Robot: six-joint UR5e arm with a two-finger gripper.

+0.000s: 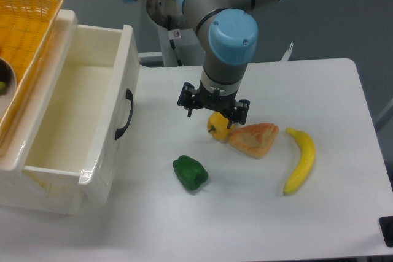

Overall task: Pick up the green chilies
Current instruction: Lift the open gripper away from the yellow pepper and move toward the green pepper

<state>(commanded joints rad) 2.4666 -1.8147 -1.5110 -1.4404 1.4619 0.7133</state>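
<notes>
The green chilies (pixel 190 172) are a small glossy dark-green lumpy pepper toy lying on the white table, front of centre. My gripper (pixel 214 113) hangs from the arm above the table, behind and a little right of the green chilies and well apart from them. It sits directly over the yellow-orange pepper (pixel 218 128), which it partly hides. The black fingers show below the wrist, and they are open. Nothing shows as held.
A piece of bread (pixel 254 138) lies right of the yellow pepper, and a banana (pixel 300 160) right of that. An open white drawer (pixel 86 115) with a black handle (pixel 124 115) stands at the left. A yellow basket (pixel 24 35) sits on top of it.
</notes>
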